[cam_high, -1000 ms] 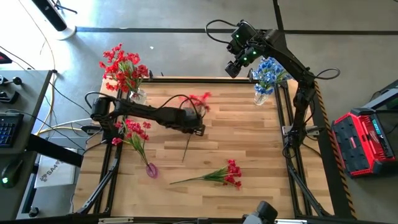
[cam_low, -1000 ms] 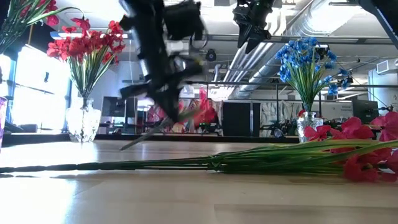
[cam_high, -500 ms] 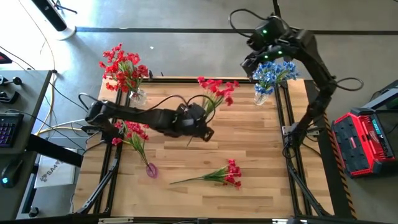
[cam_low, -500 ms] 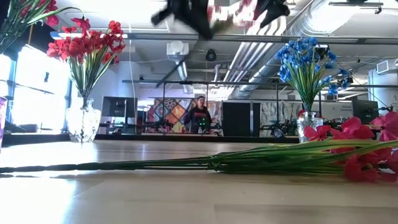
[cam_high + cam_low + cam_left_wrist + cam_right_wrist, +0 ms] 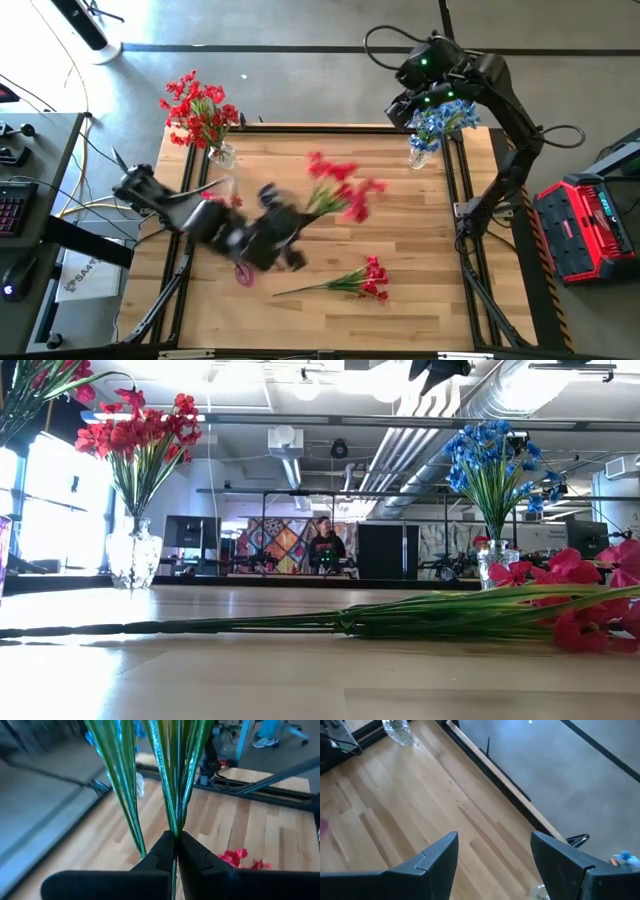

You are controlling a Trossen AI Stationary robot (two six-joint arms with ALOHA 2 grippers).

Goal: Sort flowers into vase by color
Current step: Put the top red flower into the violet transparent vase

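Since the earlier frames the left gripper (image 5: 285, 235) has swung back from mid-table toward the left-front part of the wooden table (image 5: 400, 230), carrying its red spray (image 5: 340, 190) with it, blooms trailing toward the table's middle and blurred with motion. Its fingers (image 5: 167, 851) are clamped tight on the green stems (image 5: 175, 780), pinching them low, so the long stalk fans free beyond the grip. The red-flower vase (image 5: 222, 155), taken here as the landmark, stands at the far-left corner of the table and already holds a full red bunch (image 5: 195, 108). The carried spray hangs well to the right of it and nearer the front edge. Doing this step well probably means turning the stem ends downward and coming to the purple vase at the front left from above, slowly enough that the floppy heads stop swinging, then threading the stems between those already standing there without tipping the glass. Two more red sprays are on the table: one (image 5: 215, 215) standing in the purple vase just in front of the red-flower vase, another (image 5: 360, 280) lying far to its right, near the front edge. The right gripper (image 5: 405, 105), jaws wide and empty, waits far right of the vase, just above the blue bunch (image 5: 438, 115) in its own vase (image 5: 420, 155).
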